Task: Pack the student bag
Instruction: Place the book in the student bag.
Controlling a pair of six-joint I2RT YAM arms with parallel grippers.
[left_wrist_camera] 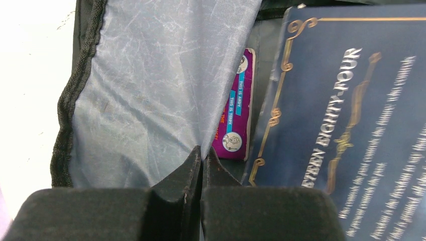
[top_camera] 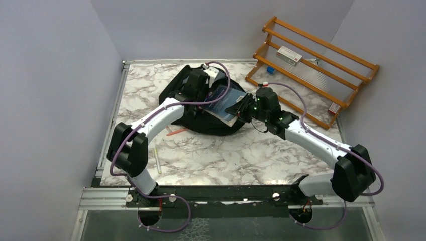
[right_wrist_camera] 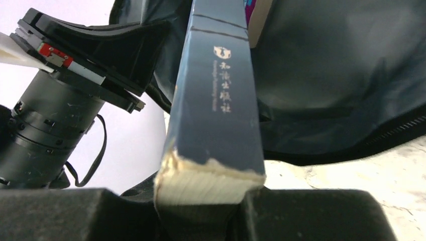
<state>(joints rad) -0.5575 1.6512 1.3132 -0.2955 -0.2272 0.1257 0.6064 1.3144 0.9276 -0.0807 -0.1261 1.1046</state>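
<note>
The black student bag (top_camera: pixel 211 123) lies open at the back middle of the marble table. My left gripper (top_camera: pixel 200 83) is shut on the bag's grey inner lining (left_wrist_camera: pixel 150 90), pinching it at the fingertips (left_wrist_camera: pixel 202 153) and holding the flap up. My right gripper (top_camera: pixel 244 108) is shut on a dark blue book (top_camera: pixel 223 103) with gold lettering and holds it part way in the bag's mouth. The right wrist view shows its spine (right_wrist_camera: pixel 218 100) between the jaws. A purple booklet (left_wrist_camera: pixel 235 113) lies inside the bag beside the blue book (left_wrist_camera: pixel 351 110).
An orange wooden rack (top_camera: pixel 314 65) stands at the back right with small boxes on it. A red pencil (top_camera: pixel 177 131) and a white stick (top_camera: pixel 157 159) lie on the table (top_camera: pixel 226 155) left of the bag. Grey walls close both sides.
</note>
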